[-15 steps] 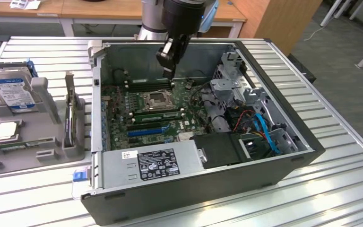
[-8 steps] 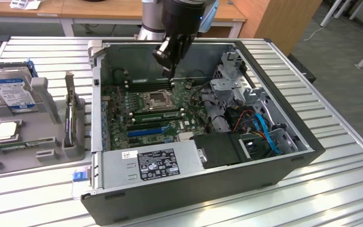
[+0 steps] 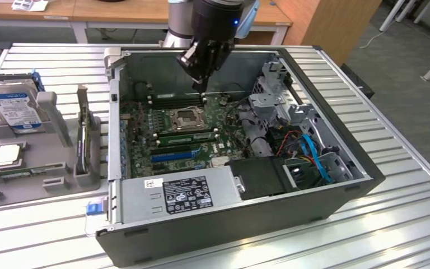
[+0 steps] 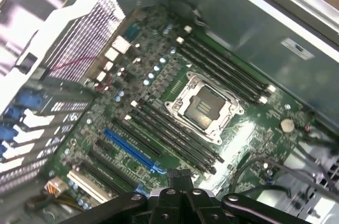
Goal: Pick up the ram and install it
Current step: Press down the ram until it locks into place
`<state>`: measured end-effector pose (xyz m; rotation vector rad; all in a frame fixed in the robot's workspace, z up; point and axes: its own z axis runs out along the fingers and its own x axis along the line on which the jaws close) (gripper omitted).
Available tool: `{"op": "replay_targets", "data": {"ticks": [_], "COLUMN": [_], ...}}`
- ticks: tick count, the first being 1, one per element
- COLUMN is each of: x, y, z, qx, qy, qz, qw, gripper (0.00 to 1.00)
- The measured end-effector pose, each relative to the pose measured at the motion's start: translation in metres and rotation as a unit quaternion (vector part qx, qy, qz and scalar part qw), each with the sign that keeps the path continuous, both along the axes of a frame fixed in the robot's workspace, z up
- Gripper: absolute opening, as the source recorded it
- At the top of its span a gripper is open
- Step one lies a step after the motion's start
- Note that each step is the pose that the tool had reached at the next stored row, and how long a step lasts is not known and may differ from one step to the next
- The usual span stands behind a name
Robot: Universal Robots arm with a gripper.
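My gripper (image 3: 199, 82) hangs over the back of the open computer case (image 3: 327, 193), above the motherboard (image 3: 181, 148). In the wrist view its dark fingertips (image 4: 180, 175) meet, shut on nothing. Below them lie the empty processor socket (image 4: 204, 106) and the long black memory slots (image 4: 175, 136) on both sides of it. In the exterior view a narrow green stick that looks like the ram (image 3: 29, 170) lies in a groove of the grey holder (image 3: 51, 140), far from the gripper. A green strip (image 3: 188, 136) also runs along the slots in front of the socket; I cannot tell whether it is a module.
The holder on the exterior view's left also carries a hard drive (image 3: 13, 106), a square silvery processor chip (image 3: 6, 154) and an upright dark card (image 3: 88, 140). Inside the case are a power supply (image 3: 181, 193), a drive cage (image 3: 271, 101) and blue cables (image 3: 312, 154). Ribbed metal table (image 3: 394, 224).
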<state>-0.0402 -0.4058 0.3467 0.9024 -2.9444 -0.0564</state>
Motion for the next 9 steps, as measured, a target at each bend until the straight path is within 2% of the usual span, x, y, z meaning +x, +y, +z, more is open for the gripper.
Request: {"op": "replay_targets", "data": {"ticks": [5, 9], "x": [0.0, 0.0], "y": [0.0, 0.0], "z": [0.0, 0.0], "qx": [0.0, 0.0], "qy": [0.0, 0.0], "qz": [-0.046, -0.081], "qw": [0.999, 0.9967], "gripper": [0.11, 0.11]}}
